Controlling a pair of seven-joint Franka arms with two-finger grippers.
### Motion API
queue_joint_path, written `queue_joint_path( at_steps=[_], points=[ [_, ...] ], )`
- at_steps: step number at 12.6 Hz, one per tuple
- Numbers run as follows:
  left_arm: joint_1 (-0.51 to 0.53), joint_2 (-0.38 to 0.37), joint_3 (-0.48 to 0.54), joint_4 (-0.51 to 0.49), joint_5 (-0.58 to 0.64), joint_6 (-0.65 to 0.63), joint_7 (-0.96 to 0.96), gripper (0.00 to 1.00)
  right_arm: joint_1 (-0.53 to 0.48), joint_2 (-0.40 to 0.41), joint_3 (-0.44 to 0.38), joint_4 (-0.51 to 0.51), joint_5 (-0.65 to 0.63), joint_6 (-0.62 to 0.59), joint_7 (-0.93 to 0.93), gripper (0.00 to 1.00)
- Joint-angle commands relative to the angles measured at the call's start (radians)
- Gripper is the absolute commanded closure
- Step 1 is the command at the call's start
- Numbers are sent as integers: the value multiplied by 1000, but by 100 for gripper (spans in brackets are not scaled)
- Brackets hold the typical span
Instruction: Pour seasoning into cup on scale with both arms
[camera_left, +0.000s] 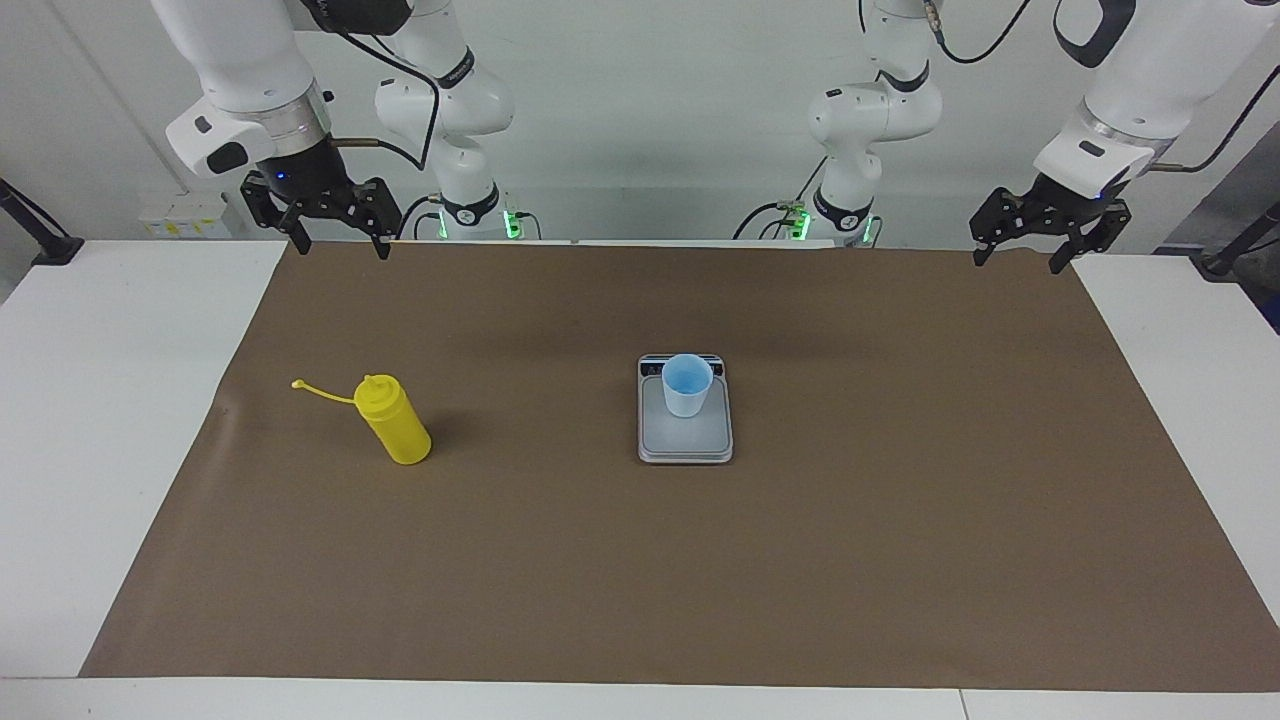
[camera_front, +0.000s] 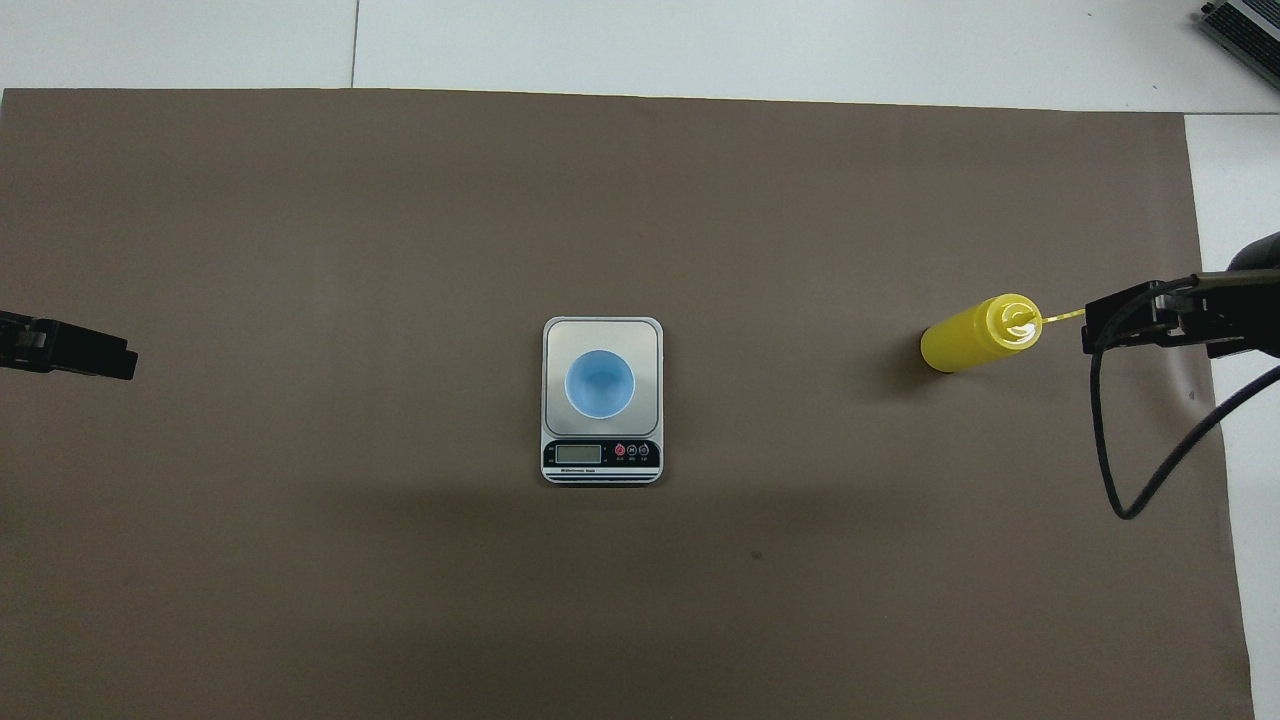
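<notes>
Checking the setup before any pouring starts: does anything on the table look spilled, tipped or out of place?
Nothing stands out. The yellow bottle stands upright on the brown mat toward the right arm's end, cap off and hanging on its strap. The cup sits upright on the scale. No spill shows. Both grippers, right and left, hang open, clear of everything.

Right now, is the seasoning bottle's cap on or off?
Off. The seasoning bottle stands upright on the brown mat, and its tethered cap hangs out sideways on its strap, clear of the nozzle.
</notes>
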Motion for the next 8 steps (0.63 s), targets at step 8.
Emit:
queue_joint_path(
  at_steps=[8],
  points=[
    [10, -21, -6, -15, 12, -8, 3, 0, -24, -25, 8, -37, 21, 7, 10, 0]
  ],
)
